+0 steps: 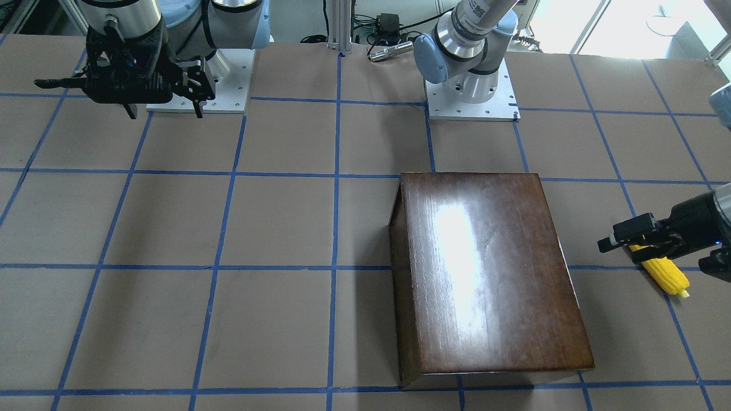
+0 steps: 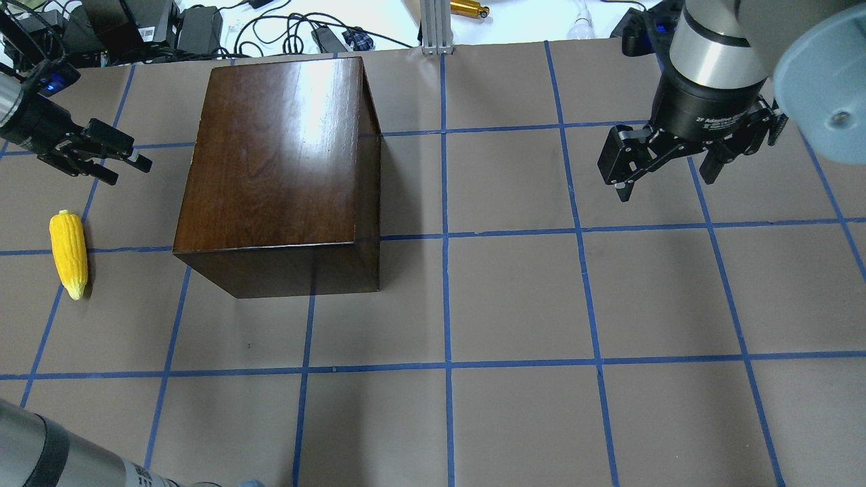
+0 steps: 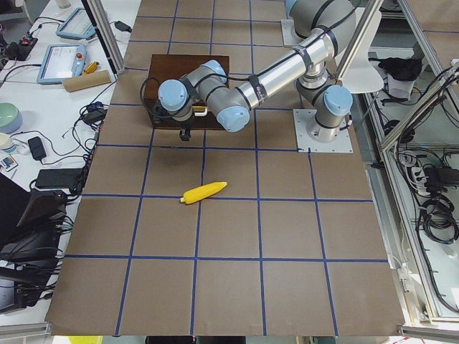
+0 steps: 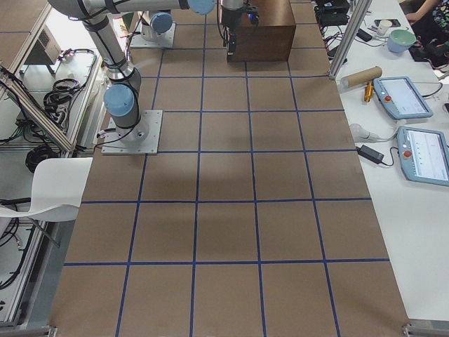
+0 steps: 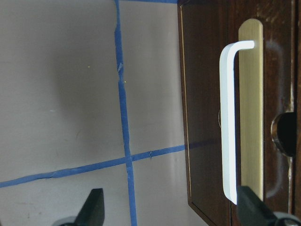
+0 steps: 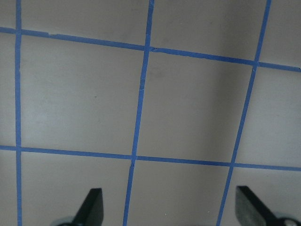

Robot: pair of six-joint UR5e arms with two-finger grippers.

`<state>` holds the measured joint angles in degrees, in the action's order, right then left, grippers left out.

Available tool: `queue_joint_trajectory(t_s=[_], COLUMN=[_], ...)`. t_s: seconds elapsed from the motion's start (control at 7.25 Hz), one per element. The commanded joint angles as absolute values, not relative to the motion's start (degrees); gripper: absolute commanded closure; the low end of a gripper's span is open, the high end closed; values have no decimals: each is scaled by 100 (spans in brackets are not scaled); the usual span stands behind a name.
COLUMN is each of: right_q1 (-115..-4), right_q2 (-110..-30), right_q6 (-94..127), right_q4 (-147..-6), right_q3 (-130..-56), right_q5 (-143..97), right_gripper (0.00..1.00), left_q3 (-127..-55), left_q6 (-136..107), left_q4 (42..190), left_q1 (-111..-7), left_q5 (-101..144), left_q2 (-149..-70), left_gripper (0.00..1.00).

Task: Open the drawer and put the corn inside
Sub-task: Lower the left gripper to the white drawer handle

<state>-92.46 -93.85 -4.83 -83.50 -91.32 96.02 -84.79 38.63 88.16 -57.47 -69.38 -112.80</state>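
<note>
The glossy dark-brown wooden box (image 2: 277, 155) stands on the table, also in the front view (image 1: 491, 268). Its drawer (image 5: 207, 94) is shut; the left wrist view shows the dark front panel with a white handle (image 5: 227, 117). My left gripper (image 2: 125, 169) is open and empty, a short way from that front, pointing mostly down. The yellow corn (image 2: 70, 251) lies on the table beside and below the left gripper, also in the front view (image 1: 665, 275). My right gripper (image 2: 666, 184) is open and empty, high over bare table far from the box.
Blue tape lines grid the brown table cover. The arm bases (image 1: 471, 97) stand at the robot's edge. Cables and a power brick (image 2: 196, 27) lie beyond the far edge. Tablets (image 4: 403, 98) lie on a side bench.
</note>
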Motion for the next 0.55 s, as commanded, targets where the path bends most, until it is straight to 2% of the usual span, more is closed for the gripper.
queue_joint_trajectory(t_s=[0.0, 0.41], right_q1=[-9246, -9246], right_q2=[-9378, -9387], right_q6=[-483, -483], right_q4=[-8350, -8350], right_q3=[-9132, -9132], right_q5=[9598, 9598], right_gripper=[0, 0], left_q3=[-8499, -8499], left_q6=[3832, 3674], left_q4=[8824, 8798], left_q1=[-5844, -6100], left_q5=[-6741, -6733], left_q2=[-11495, -11575], left_gripper=[0, 0])
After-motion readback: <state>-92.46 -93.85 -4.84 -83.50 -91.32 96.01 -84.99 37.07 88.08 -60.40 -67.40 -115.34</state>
